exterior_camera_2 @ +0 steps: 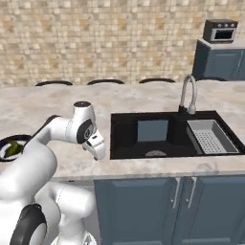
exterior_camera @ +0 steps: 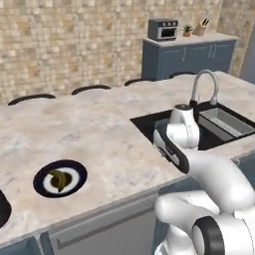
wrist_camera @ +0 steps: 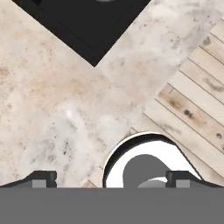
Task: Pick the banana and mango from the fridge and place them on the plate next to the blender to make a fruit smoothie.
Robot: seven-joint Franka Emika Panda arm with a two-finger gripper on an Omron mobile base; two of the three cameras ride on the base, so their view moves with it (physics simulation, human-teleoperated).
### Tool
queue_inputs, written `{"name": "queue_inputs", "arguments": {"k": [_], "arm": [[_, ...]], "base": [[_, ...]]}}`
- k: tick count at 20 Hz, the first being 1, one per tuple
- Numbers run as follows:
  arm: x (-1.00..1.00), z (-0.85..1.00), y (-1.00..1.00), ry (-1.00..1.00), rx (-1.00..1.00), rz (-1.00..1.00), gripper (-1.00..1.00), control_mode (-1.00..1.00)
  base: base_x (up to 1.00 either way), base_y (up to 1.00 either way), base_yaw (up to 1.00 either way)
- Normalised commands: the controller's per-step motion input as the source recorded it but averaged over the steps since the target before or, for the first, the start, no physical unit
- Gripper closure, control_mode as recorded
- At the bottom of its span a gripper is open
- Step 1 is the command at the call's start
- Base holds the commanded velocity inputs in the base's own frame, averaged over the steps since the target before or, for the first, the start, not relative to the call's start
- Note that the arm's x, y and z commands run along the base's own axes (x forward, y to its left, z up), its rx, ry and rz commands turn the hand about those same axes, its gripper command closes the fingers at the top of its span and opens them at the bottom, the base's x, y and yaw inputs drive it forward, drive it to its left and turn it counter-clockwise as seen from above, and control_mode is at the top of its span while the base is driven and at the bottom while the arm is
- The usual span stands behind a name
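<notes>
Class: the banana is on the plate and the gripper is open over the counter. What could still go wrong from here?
1. The banana lies across the plate, leaving little room; a mango set beside it might roll off onto the counter.
2. The gripper hangs open and empty beside the sink; a wide arm swing could clip the faucet.
3. The plate sits near the counter's front edge, so a nudge might push it off.

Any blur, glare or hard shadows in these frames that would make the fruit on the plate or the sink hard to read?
Left base view: flat, even light with no cast shadows; the curved greenish-yellow banana on the dark-rimmed round plate is soft and coarse. Right base view: the black sink basin reads clearly, no glare. Hand view: speckled beige countertop slightly blurred, open gripper tips dark.
</notes>
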Motion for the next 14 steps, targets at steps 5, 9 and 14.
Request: {"name": "queue_inputs", "arguments": {"k": [5, 9, 14], "arm": [[0.00, 0.00, 0.00, 0.00, 0.00, 0.00, -1.00, 1.00], [0.00, 0.00, 0.00, 0.00, 0.00, 0.00, -1.00, 1.00], [0.00, 0.00, 0.00, 0.00, 0.00, 0.00, -1.00, 1.00]], "base": [[-0.01, -0.74, -0.75], [0.13, -0.66, -0.72], [0.51, -0.73, -0.60]]}}
